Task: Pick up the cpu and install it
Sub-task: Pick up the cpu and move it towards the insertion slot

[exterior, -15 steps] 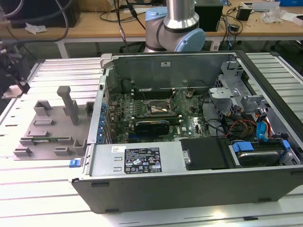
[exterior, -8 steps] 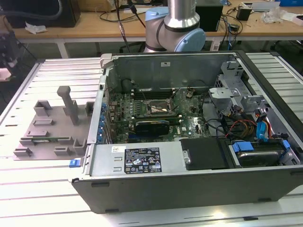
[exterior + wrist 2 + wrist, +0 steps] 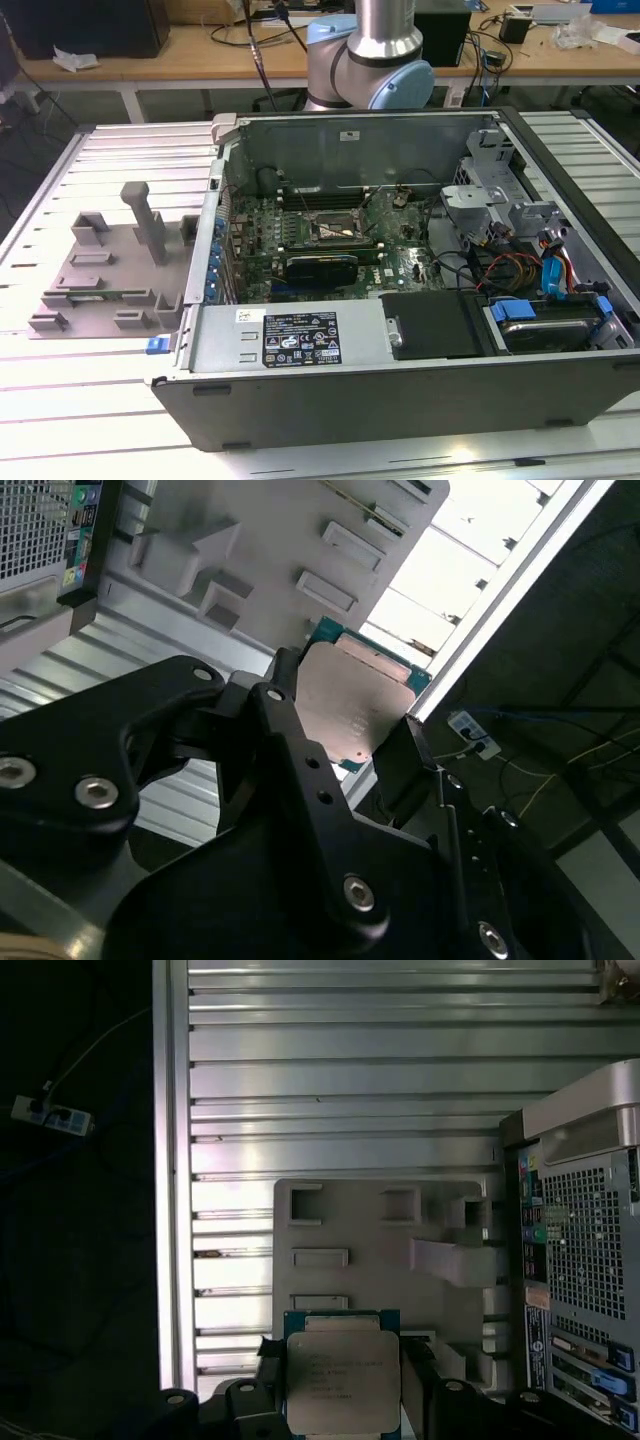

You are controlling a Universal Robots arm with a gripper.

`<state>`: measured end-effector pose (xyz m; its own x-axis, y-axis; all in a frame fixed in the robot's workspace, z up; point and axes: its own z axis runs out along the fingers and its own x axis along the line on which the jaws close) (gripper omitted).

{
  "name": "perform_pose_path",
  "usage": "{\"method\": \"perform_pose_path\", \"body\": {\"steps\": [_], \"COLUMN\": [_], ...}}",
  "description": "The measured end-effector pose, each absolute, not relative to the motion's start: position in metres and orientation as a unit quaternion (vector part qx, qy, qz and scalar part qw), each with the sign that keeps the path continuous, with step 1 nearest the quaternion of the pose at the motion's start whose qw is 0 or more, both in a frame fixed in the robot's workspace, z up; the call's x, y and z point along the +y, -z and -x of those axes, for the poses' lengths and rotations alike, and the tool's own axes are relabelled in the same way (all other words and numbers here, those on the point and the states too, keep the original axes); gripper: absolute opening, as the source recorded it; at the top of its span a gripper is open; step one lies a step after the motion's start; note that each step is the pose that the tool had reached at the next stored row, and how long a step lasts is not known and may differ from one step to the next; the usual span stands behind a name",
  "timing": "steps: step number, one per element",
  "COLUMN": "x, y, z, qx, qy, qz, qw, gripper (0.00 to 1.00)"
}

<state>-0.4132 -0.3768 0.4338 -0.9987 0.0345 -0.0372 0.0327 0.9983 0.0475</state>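
Observation:
The cpu [image 3: 343,1385], a flat square chip with a silver-grey metal top on a green-edged board, sits between the black fingers [image 3: 268,1358] of my gripper [image 3: 343,1360], which is shut on its two opposite sides. In the second wrist view the same cpu [image 3: 355,705] is held in the gripper [image 3: 345,718], in the air above the slatted table. The grey plastic tray [image 3: 370,1230] lies below and beyond the chip. In the exterior view the dark motherboard socket [image 3: 338,232] with its metal frame lies inside the open computer case [image 3: 300,340].
The robot arm [image 3: 370,55] rises behind the case. The grey tray [image 3: 100,275] with upright blocks lies at the exterior view's left, beside the case. Cables, a drive cage and blue connectors [image 3: 555,270] crowd the case's right part. The table edge [image 3: 172,1160] borders a dark floor.

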Motion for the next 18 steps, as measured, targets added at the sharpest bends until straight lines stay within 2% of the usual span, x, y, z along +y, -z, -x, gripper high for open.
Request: {"method": "perform_pose_path", "body": {"steps": [4, 18], "x": [-0.377, -0.377], "y": [-0.443, -0.443], "z": [0.413, 0.389], "qx": [0.999, 0.999], "qy": [-0.023, -0.023], "qz": [-0.017, -0.017], "qw": [0.019, 0.019], "gripper": [0.55, 0.55]}}
